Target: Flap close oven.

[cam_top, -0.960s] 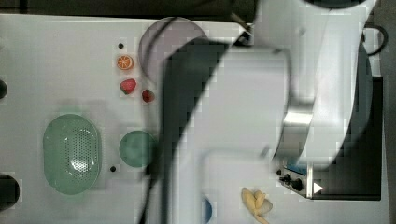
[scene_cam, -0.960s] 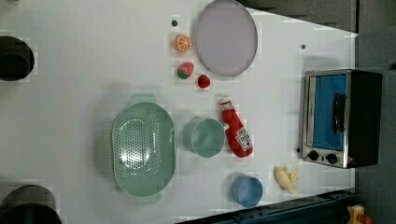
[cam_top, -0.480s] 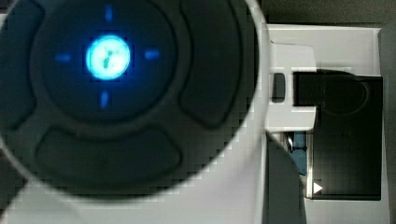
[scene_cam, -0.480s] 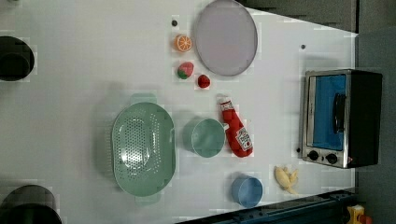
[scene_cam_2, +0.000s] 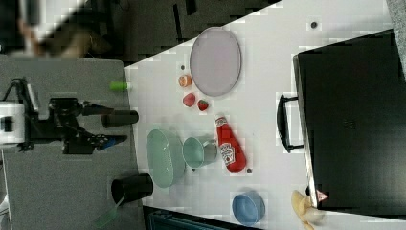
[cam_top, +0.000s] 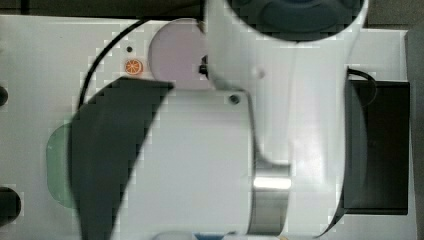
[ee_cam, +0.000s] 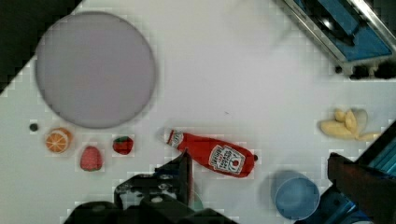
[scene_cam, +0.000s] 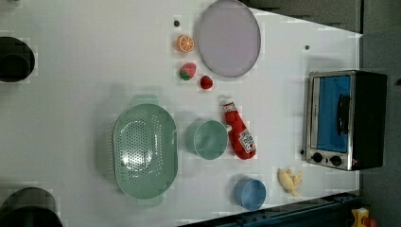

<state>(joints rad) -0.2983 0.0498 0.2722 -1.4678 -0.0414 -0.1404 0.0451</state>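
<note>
**Arm swings across the top camera, oven door up**

Sweeping over the top view, the white arm (cam_top: 210,165) now shows its joint housings and a dark panel, where half a second ago a round cap with a blue light sat close to the lens. The left view matches the earlier one: nothing on the desk (scene_cam: 85,85) has shifted.

The oven (scene_cam: 347,120) stands at the desk's edge on the left view's right, its blue door (scene_cam: 333,113) upright against the silver frame, black bar handle (scene_cam: 344,114) facing out, 2 knobs at one end.

In the wrist view the claw (ee_cam: 261,172) has its 2 fingers (ee_cam: 180,175) spread wide apart, holding nothing, above the ketchup bottle (ee_cam: 210,154).

Around the middle of the desk lie the green colander (scene_cam: 145,150), the green cup (scene_cam: 208,139) touching the bottle, and the blue cup (scene_cam: 249,193) near the lower edge in the left view. A banana (scene_cam: 289,181) lies just beside the oven. The grey plate (scene_cam: 229,38) sits near the far edge, with an orange half (scene_cam: 185,43) and 2 strawberries (scene_cam: 188,72) beside it.

The arm hides most of the desk from the top camera.
</note>
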